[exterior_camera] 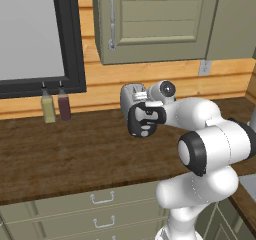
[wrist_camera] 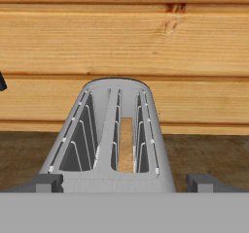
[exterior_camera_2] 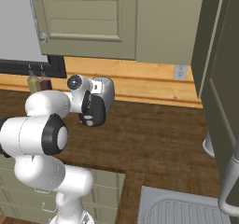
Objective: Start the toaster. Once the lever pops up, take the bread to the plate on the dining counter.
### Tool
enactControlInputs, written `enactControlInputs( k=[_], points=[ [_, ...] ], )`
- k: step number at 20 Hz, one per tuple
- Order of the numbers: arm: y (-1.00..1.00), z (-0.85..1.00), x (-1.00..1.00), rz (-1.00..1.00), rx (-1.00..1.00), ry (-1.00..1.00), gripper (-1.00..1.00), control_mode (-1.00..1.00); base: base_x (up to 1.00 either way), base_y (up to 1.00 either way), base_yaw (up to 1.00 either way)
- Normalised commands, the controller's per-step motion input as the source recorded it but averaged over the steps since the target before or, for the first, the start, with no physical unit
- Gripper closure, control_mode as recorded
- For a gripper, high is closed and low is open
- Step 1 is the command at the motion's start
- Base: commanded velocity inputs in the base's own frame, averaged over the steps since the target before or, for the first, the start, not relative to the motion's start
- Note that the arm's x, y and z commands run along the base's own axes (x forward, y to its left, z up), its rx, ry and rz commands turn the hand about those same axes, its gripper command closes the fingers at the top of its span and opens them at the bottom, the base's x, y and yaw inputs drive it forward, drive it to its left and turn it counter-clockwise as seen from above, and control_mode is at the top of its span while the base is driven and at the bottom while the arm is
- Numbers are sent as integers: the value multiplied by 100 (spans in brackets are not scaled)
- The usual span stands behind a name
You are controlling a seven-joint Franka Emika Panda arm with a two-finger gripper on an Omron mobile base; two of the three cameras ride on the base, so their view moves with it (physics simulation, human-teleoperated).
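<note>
The silver-grey toaster (exterior_camera: 129,96) (exterior_camera_2: 108,91) (wrist_camera: 116,130) stands on the wooden counter against the wall, its black end panel (exterior_camera: 145,121) facing the arm. A small light tab high on that panel looks like the lever (exterior_camera: 145,112). The bread (wrist_camera: 126,144) sits down in the right-hand slot, a tan strip seen edge-on. My gripper (exterior_camera: 146,104) (exterior_camera_2: 93,94) (wrist_camera: 125,182) hovers over the toaster's near end, open wide. Its fingertips (wrist_camera: 46,182) stand to either side of the body with nothing gripped. The plate and the dining counter are out of view.
Two bottles (exterior_camera: 48,108) (exterior_camera: 64,106) stand at the wall left of the toaster, under a dark window frame. Wall cabinets (exterior_camera: 150,24) hang above. To the right lie a sink (exterior_camera_2: 186,209), a faucet (exterior_camera_2: 228,181) and a tall cabinet side (exterior_camera_2: 219,78).
</note>
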Motion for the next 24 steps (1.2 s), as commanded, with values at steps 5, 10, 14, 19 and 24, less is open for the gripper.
enactControlInputs(
  k=[5, 10, 14, 19, 24],
  points=[
    [0, 0, 0, 0, 0, 0, -100, -100, 0, 0, 0],
    [0, 0, 0, 0, 0, 0, -100, -100, 0, 0, 0],
    [0, 0, 0, 0, 0, 0, -100, -100, 0, 0, 0],
    [0, 0, 0, 0, 0, 0, -100, -100, 0, 0, 0],
    [0, 0, 0, 0, 0, 0, -100, -100, 0, 0, 0]
  ],
)
